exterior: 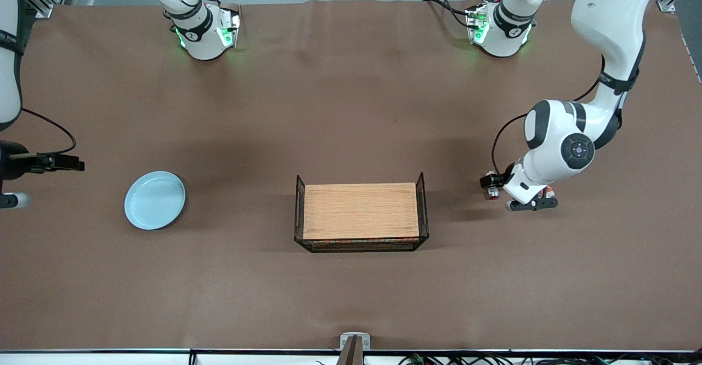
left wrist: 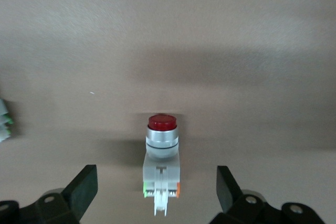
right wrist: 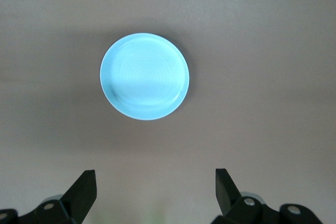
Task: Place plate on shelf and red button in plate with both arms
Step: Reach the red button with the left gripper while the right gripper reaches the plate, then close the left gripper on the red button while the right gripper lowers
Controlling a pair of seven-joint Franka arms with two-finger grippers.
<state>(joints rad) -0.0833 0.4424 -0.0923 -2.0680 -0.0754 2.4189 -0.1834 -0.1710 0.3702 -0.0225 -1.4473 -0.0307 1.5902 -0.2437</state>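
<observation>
Centrally on the brown table (exterior: 351, 113) stands the black wire rack with a flat wooden top (exterior: 360, 211), and everything else is placed from it. Toward the right arm's end of the table from the rack, well apart from it, lies the round pale-blue glossy plate (exterior: 155, 199), flat and bare. The right arm hangs at the table's edge past the plate, its wrist camera looking straight down; the right gripper (right wrist: 155, 195) hovers with fingers (right wrist: 84, 190) spread wide, holding nothing, the plate clear of them.

Toward the left arm's end from the rack, the left arm bends down at the elbow, forearm sloping toward the table. The left gripper (left wrist: 156, 192) is low over the tiny push-button with white-and-orange block body, silver collar and dark red cap (left wrist: 161, 153), which lies on its side on the table. Its fingers (left wrist: 81, 190) stand spread on either side of the button's body, not touching it.
</observation>
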